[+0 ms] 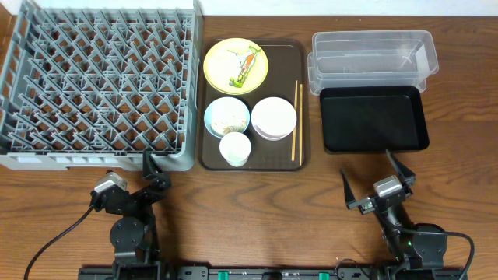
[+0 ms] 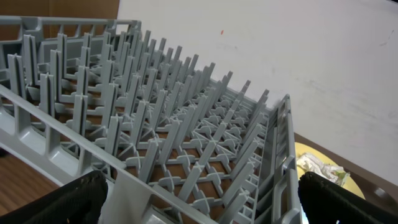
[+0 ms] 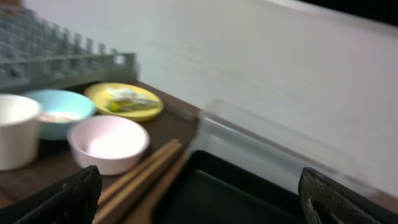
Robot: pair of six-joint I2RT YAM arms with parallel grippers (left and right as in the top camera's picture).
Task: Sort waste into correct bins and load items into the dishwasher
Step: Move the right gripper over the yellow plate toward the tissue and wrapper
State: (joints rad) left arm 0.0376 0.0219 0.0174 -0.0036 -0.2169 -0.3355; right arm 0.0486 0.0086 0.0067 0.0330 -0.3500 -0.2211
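Note:
A grey dish rack (image 1: 101, 82) fills the table's left; it also shows in the left wrist view (image 2: 161, 130). A yellow plate (image 1: 236, 65) with paper and a greenish-orange scrap, a light blue bowl (image 1: 226, 117) with rice grains, a small pink bowl (image 1: 274, 118), a white cup (image 1: 235, 148) and chopsticks (image 1: 296, 120) sit on a brown serving tray (image 1: 208, 159). A clear tub (image 1: 372, 58) and a black tray (image 1: 373, 118) lie at the right. My left gripper (image 1: 152, 173) is open by the rack's near corner. My right gripper (image 1: 376, 177) is open in front of the black tray.
The brown serving tray lies between the rack and the bins. In the right wrist view the pink bowl (image 3: 109, 144), cup (image 3: 15, 130), blue bowl (image 3: 59, 106), plate (image 3: 124, 99) and chopsticks (image 3: 140, 174) stand left of the black tray (image 3: 236, 199). A pale wall runs behind.

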